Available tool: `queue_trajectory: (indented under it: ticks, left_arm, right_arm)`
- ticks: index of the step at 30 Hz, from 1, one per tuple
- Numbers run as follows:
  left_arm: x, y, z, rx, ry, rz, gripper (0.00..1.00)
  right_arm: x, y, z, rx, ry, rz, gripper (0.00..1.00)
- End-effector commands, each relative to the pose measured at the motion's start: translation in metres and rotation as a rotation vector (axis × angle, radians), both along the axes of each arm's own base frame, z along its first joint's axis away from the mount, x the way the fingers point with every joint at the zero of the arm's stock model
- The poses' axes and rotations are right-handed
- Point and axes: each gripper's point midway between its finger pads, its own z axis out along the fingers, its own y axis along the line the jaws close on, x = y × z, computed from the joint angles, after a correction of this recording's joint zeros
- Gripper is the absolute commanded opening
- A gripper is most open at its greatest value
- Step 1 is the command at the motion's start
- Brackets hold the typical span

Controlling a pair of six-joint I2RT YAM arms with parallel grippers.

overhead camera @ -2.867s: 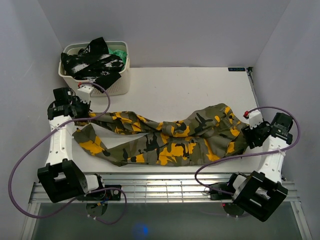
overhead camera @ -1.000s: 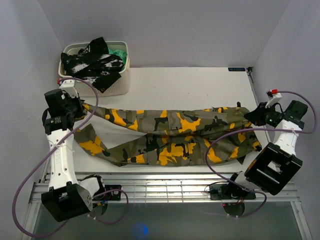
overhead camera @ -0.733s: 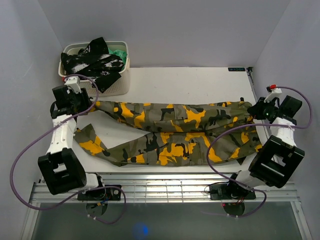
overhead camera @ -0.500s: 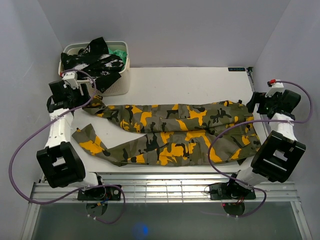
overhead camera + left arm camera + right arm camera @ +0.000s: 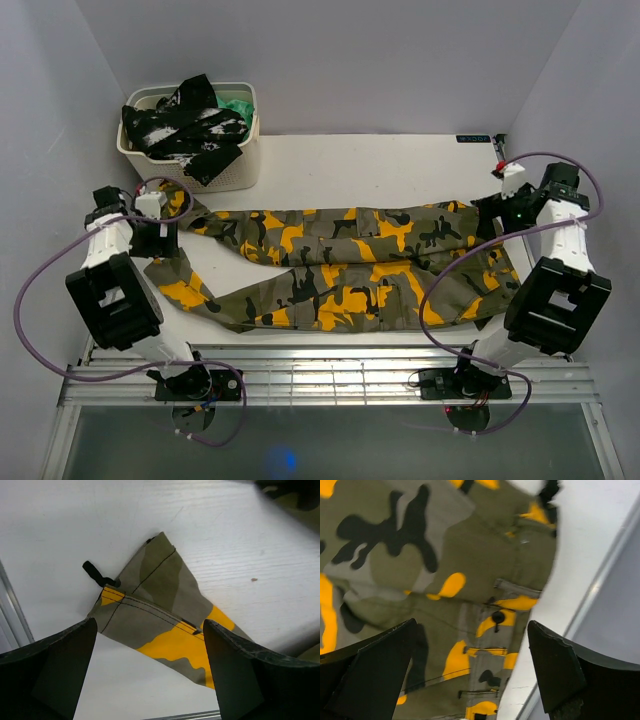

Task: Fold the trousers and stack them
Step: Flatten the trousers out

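The trousers lie stretched lengthwise across the white table, waist at the right end and legs running off to the left. One leg lies along the far side and the other along the near side, the two overlapping through the middle; the near leg's cuff sticks out at the near left. The left gripper hangs over the left end with its fingers spread wide and nothing between them. In its wrist view a hem corner with a small black loop lies flat on the table below the open jaws. The right gripper sits at the waist end, fingers likewise wide apart and gripping nothing; below it are the waistband and its dark button. In the far left corner stands a pale basket holding a black-and-white mottled garment and a bit of green cloth.
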Motion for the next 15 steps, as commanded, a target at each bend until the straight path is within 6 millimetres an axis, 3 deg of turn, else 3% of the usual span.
queue_trajectory:
  ticks: [1, 5, 9, 10, 12, 13, 15]
  left_arm:
    - [-0.001, 0.014, -0.014, 0.062, 0.050, -0.044, 0.98]
    - [0.006, 0.033, -0.045, 0.123, 0.103, -0.046, 0.95]
    - [0.005, 0.039, -0.062, 0.154, 0.134, -0.108, 0.85]
    - [0.005, 0.039, -0.065, 0.156, 0.138, -0.130, 0.75]
    - [0.004, 0.036, -0.068, 0.137, 0.143, -0.146, 0.62]
    - [0.003, 0.036, -0.069, 0.134, 0.146, -0.147, 0.46]
    - [0.008, 0.038, -0.060, 0.120, 0.126, -0.108, 0.24]
  right_arm:
    - [-0.054, 0.033, -0.029, 0.007, 0.218, 0.168, 0.96]
    - [-0.076, 0.034, -0.067, -0.040, 0.324, 0.194, 0.94]
    - [-0.093, 0.026, -0.101, -0.084, 0.410, 0.200, 0.89]
    - [-0.103, 0.024, -0.113, -0.098, 0.448, 0.197, 0.89]
    - [-0.104, 0.019, -0.124, -0.123, 0.452, 0.196, 0.87]
    - [-0.110, 0.018, -0.130, -0.138, 0.473, 0.193, 0.86]
    - [-0.110, 0.014, -0.134, -0.158, 0.470, 0.187, 0.84]
